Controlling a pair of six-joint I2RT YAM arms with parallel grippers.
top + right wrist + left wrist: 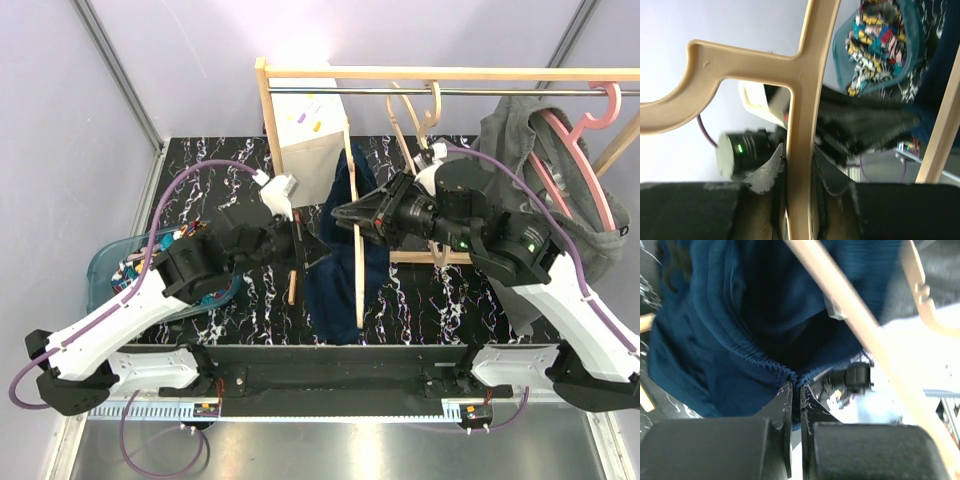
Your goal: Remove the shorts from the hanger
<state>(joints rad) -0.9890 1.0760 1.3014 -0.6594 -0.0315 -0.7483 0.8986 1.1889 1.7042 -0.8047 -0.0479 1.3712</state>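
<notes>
Left gripper (796, 390) pinches navy shorts (715, 340); right gripper (799, 157) clamps a beige hanger (802, 100).
Both grippers are closed, the left on the elastic waistband and the right on the hanger's arm beside the hook. Navy shorts drape over that hanger between the arms, above the table (420, 300). Cartoon-print shorts (875, 40) lie in a teal bin (95, 265) at left. Grey shorts (520, 130) hang on a pink hanger (572, 128).

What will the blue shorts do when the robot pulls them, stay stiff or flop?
Probably flop: the navy shorts bunch into wrinkles where the left gripper pinches their waistband. They hang limp over the beige hanger, so they would likely drape and trail rather than hold a shape.
</notes>
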